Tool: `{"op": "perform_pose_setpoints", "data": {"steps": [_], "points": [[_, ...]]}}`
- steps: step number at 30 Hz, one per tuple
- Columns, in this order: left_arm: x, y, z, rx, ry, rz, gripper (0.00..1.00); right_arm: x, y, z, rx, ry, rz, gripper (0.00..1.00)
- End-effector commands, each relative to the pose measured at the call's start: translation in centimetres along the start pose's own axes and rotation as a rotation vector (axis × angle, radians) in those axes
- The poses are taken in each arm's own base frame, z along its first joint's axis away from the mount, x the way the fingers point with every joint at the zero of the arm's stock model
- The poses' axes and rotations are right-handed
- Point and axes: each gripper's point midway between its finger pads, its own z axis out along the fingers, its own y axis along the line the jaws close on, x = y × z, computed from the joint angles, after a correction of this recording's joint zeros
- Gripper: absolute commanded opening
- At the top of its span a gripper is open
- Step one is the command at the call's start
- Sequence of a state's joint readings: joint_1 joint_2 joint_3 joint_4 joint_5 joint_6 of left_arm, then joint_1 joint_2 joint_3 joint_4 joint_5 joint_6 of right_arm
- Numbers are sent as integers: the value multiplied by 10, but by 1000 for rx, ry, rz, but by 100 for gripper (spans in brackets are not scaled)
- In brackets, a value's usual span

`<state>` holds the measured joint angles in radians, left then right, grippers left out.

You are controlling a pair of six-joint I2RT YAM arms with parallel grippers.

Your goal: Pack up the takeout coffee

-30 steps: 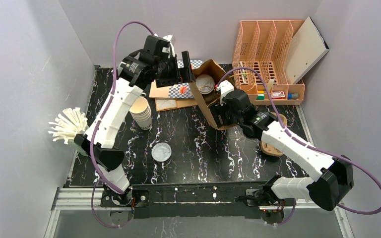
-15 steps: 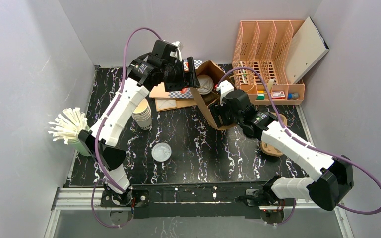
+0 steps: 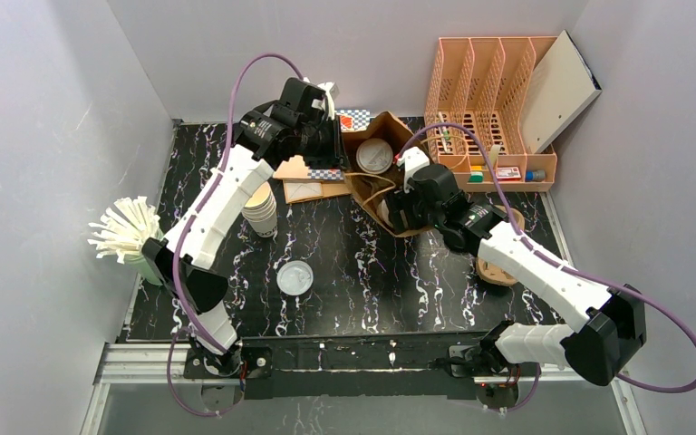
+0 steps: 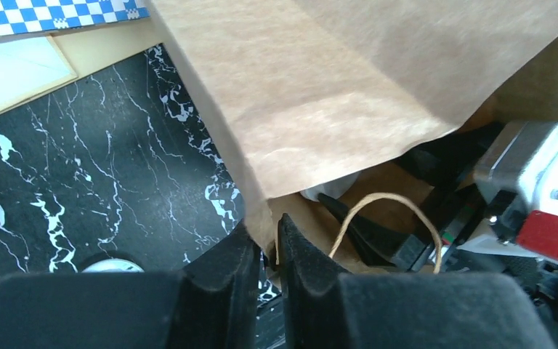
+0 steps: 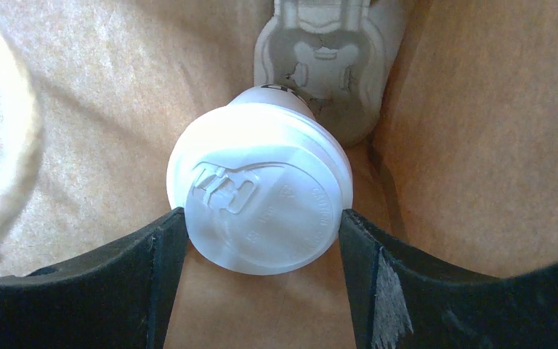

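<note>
A brown paper bag (image 3: 373, 186) stands at the back middle of the table. My left gripper (image 4: 267, 240) is shut on the bag's (image 4: 349, 94) left rim, the paper pinched between its fingers. My right gripper (image 5: 261, 233) reaches inside the bag, shut on a takeout coffee cup with a white sip lid (image 5: 259, 195); both fingers press the lid's sides. Beyond that cup lies a grey pulp cup carrier (image 5: 325, 51). In the top view another lidded cup (image 3: 373, 156) shows in the bag's mouth, and my right gripper (image 3: 391, 210) is half hidden by the bag.
A stack of lidless cream cups (image 3: 260, 207) stands left of the bag, a clear round lid (image 3: 295, 277) lies nearer. Checkered papers (image 3: 313, 177) lie behind. A peach file rack (image 3: 485, 100) is at the back right, white sticks in a green cup (image 3: 125, 228) at the far left.
My left gripper moved right to the bag's rim and shut on the paper; the bag's mouth shifted with it. The right arm has stayed put with its cup.
</note>
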<state>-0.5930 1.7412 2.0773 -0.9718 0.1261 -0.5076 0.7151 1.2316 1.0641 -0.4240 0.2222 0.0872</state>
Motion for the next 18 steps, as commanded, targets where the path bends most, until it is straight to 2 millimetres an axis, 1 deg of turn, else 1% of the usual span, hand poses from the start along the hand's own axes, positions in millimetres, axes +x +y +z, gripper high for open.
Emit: {"op": "perform_pose_setpoints", "data": {"steps": [1, 6, 9, 12, 16, 18], "points": [[-4, -6, -15, 59, -59, 60, 10, 9, -8, -7, 31, 26, 11, 54], [-4, -25, -23, 183, -94, 115, 0, 7, -13, -5, 59, 25, 12, 54], [-10, -33, -30, 219, -119, 147, 0, 12, -18, -6, 89, 58, 11, 54], [-15, -41, -35, 260, -140, 171, 0, 12, -20, -8, 102, 59, 19, 54], [-13, -48, -37, 300, -137, 182, 0, 10, -22, -10, 120, 48, 44, 54], [-11, -50, -36, 315, -125, 184, 0, 12, -26, -9, 141, 57, 62, 54]]}}
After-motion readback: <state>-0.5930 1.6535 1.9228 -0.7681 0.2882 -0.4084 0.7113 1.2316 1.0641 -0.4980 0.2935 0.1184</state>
